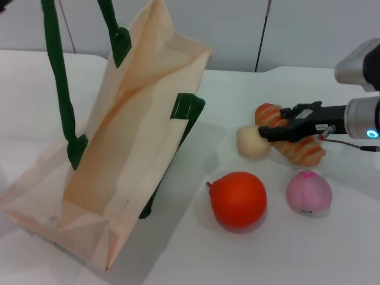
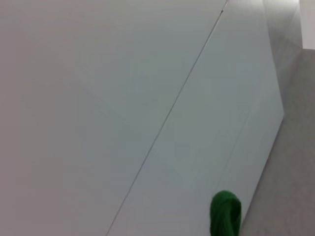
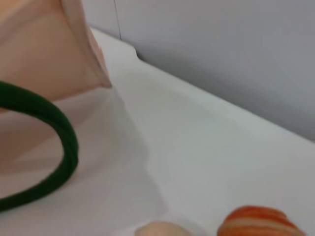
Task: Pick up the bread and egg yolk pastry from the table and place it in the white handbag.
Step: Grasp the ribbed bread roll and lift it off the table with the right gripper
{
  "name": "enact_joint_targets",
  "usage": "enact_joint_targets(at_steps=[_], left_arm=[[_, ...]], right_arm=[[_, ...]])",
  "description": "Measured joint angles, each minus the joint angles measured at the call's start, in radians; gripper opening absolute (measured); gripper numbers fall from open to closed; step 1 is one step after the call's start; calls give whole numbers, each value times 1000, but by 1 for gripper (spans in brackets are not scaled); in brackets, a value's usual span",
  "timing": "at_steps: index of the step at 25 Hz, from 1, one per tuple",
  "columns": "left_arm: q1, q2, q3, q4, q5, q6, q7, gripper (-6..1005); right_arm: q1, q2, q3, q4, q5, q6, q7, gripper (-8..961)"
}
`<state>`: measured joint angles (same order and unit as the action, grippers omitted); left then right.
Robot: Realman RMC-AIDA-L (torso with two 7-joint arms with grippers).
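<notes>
The white handbag (image 1: pixel 130 142) stands open on the left of the table, and one green handle (image 1: pixel 56 65) rises taut out of the top of the head view. A piece of that green handle (image 2: pixel 225 214) shows in the left wrist view; the left gripper itself does not show. The striped bread (image 1: pixel 306 151) lies at the right, with the pale egg yolk pastry (image 1: pixel 252 142) touching its left side. My right gripper (image 1: pixel 282 123) reaches in from the right, open, its fingers straddling the bread's middle. The right wrist view catches the bread (image 3: pixel 258 222), the pastry (image 3: pixel 160 229) and the bag (image 3: pixel 44 49).
A round orange fruit (image 1: pixel 238 199) and a pink peach-like ball (image 1: pixel 309 193) sit on the white table (image 1: pixel 190 249) nearer to me than the bread. A grey wall (image 1: pixel 237 29) runs behind the table's far edge.
</notes>
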<state>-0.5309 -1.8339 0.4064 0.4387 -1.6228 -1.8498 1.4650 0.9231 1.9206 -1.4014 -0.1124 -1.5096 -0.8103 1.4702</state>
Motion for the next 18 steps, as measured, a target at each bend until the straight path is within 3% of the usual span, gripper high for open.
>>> enact_joint_targets(at_steps=[6,12,18], left_arm=[[3,1,-1,0,-2,2,0,115],[0,1,-1,-1,-1,7,0,115],[1,1,-2,-1,-2,8,0,115]], right_arm=[[-22,19,10,-96,-147,62,148,818],[-84,21,9,-232,-245,46,261,807],[-89,51,16,-297,-478,102,440,796]])
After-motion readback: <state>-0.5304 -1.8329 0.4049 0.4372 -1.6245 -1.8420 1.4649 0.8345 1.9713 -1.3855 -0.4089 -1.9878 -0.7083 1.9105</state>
